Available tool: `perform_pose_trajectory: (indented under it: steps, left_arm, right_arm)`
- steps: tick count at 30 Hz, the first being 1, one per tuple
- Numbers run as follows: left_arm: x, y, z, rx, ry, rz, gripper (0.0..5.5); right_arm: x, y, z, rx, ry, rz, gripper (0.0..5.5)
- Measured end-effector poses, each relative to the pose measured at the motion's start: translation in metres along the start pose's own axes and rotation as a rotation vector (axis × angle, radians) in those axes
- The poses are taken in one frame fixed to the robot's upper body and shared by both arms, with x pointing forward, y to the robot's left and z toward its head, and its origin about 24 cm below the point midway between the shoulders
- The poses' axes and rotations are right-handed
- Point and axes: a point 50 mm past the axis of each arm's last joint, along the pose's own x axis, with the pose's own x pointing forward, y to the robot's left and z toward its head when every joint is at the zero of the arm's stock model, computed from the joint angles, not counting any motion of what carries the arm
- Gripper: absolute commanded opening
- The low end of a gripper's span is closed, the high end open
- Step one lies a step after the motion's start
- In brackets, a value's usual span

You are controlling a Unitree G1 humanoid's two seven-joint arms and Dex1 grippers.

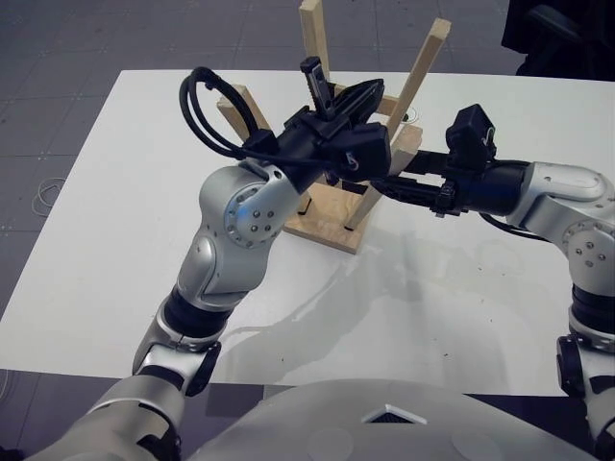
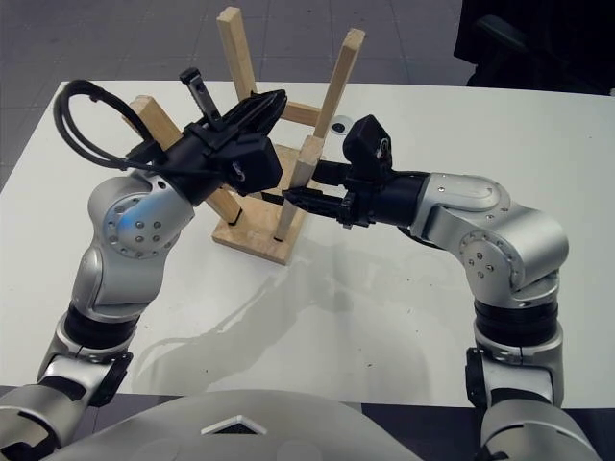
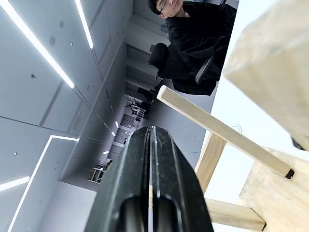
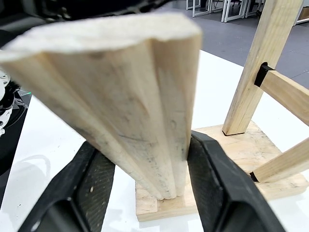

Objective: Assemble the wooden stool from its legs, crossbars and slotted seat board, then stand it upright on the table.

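Pale wood stool (image 1: 336,206) stands upside down at the table's (image 1: 115,192) far centre, with the seat board (image 2: 252,230) flat on the surface and the legs pointing up. Head view: right gripper (image 2: 293,199), from the right side, is on the near right leg (image 2: 306,163). The left gripper (image 2: 277,96) hovers higher up, just beside the far crossbar (image 2: 303,113). Left wrist view: fingers (image 3: 169,183) pressed together, nothing visible between them, and a slanting bar (image 3: 222,130) of the frame lies beyond. Right wrist view: fingers (image 4: 94,179) clamped on opposite faces of the leg (image 4: 145,111), which meets the board below. Risks, as I judge them: a tug on that leg could work it out of its slot or tip the whole frame. The arms also sit close together and could knock each other or the crossbar. No legible writing, labels or brands.
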Motion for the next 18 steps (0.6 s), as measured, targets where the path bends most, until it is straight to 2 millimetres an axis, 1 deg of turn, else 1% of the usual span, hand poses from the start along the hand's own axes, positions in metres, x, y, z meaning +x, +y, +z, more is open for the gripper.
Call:
perform_pose_trajectory:
  steps: [1,3,6,11,12,15,16,18]
  left_arm:
    - [-0.001,0.001,0.004,0.015,-0.008,0.005,0.1]
    - [-0.004,-0.006,0.007,0.019,-0.011,-0.027,0.1]
    - [-0.011,-0.023,-0.006,0.031,0.066,-0.103,0.1]
    - [-0.012,-0.028,-0.013,0.056,0.111,-0.128,0.1]
    - [-0.013,-0.032,-0.015,0.049,0.119,-0.141,0.1]
    - [-0.015,-0.051,-0.017,0.007,0.131,-0.232,0.1]
    - [-0.018,-0.062,-0.017,-0.047,0.149,-0.281,0.1]
    - [-0.023,-0.066,-0.015,-0.119,0.182,-0.309,0.1]
  right_arm:
    - [0.0,0.0,0.0,-0.001,0.0,-0.001,2.18]
    - [-0.002,0.0,-0.003,-0.004,0.001,-0.003,2.16]
    - [-0.005,0.001,-0.005,-0.017,0.004,-0.009,2.14]
    - [-0.006,0.001,-0.005,-0.019,0.005,-0.008,2.13]
    - [-0.006,0.001,-0.005,-0.019,0.005,-0.008,2.13]
    - [-0.006,0.001,-0.004,-0.019,0.006,-0.008,2.13]
    - [-0.005,0.001,-0.004,-0.018,0.006,-0.007,2.13]
    - [-0.004,0.001,-0.006,-0.011,0.014,-0.01,2.13]
